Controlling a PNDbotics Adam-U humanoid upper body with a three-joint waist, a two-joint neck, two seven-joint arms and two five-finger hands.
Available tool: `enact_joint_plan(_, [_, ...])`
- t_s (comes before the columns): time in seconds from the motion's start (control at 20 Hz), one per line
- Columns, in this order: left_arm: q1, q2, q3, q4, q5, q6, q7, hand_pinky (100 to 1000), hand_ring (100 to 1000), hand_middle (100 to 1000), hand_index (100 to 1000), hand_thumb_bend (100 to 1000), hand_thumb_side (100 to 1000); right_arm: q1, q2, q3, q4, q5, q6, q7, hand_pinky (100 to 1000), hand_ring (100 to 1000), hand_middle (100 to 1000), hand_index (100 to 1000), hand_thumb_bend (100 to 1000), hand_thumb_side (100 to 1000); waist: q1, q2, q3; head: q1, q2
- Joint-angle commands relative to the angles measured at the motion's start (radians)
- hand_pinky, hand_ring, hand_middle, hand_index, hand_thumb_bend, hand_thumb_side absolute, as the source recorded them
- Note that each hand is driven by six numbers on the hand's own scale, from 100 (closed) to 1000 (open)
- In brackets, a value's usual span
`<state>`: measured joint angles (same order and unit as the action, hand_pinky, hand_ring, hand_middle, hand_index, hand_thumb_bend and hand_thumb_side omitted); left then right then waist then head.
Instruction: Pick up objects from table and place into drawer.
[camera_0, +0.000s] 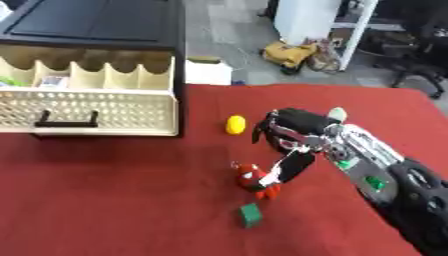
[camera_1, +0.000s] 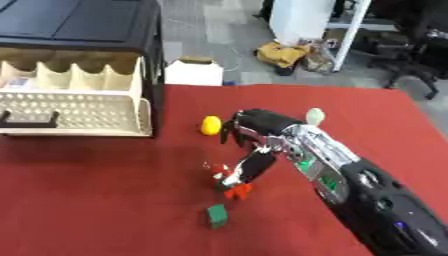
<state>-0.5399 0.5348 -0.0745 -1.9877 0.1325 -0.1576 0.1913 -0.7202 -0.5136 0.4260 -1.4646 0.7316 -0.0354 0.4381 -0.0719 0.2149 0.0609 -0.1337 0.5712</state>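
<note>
Black fingers (camera_0: 262, 127) with silver joints curl downward from the right hand (camera_0: 293, 131); we see the thumb (camera_0: 291, 167) angled down toward the red toy (camera_0: 255, 180), hovering above it, not touching. The fingers do not clamp it; they look curled, a little apart from the thumb. The toy is a small lumpy figure, red with white and dark bits, sitting near the cloth's middle. At 6 o'clock from it lies a small green block (camera_0: 251, 215), squarish, apart from the toy. At 9 to 10 o'clock from the hand sits a smooth yellow oval object (camera_0: 235, 124), just beside the fingertips, not touching. A pale round thing (camera_0: 337, 114) shows behind the wrist. We note the red cloth table (camera_0: 114, 200), matte and flat, has wide bare room at 7 to 9 o'clock. At 10 o'clock the cream plastic drawer (camera_0: 87, 107) stands pulled open, perforated front, black handle, divider slots inside, under a black cabinet (camera_0: 96, 25). The drawer's front corner is well apart from the hand.
</note>
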Motion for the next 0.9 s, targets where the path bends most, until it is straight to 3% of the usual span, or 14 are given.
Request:
enact_joint_plan(0.05, [-0.014,0.015,0.014,-0.012,0.007,0.005,0.001,536,513,539,836,113,1000,-0.009,0.005,-0.014,0.007,0.004,0.016,-0.009,617,601,352,647,816,614,0.002,-0.022,-0.002,0.001,0.01])
enact_joint_plan(0.35, [-0.011,0.01,0.015,-0.012,0.008,0.008,-0.001,527,512,538,833,114,1000,0.0,0.046,-0.041,0.106,0.105,0.033,-0.084,611,608,338,598,814,628,0.002,-0.02,0.003,-0.007,0.012])
enact_joint_plan(0.65, [-0.01,0.008,0.017,-0.012,0.007,0.011,-0.001,525,512,537,831,116,1000,0.01,0.069,-0.048,0.166,0.202,0.005,-0.155,608,618,341,612,771,646,0.0,-0.016,0.002,-0.006,0.013])
enact_joint_plan(0.9, [-0.008,0.005,0.016,-0.012,0.006,0.013,-0.005,523,511,536,828,115,1000,0.016,0.079,-0.05,0.194,0.227,-0.011,-0.174,604,617,341,614,757,618,-0.001,-0.015,0.006,-0.009,0.007])
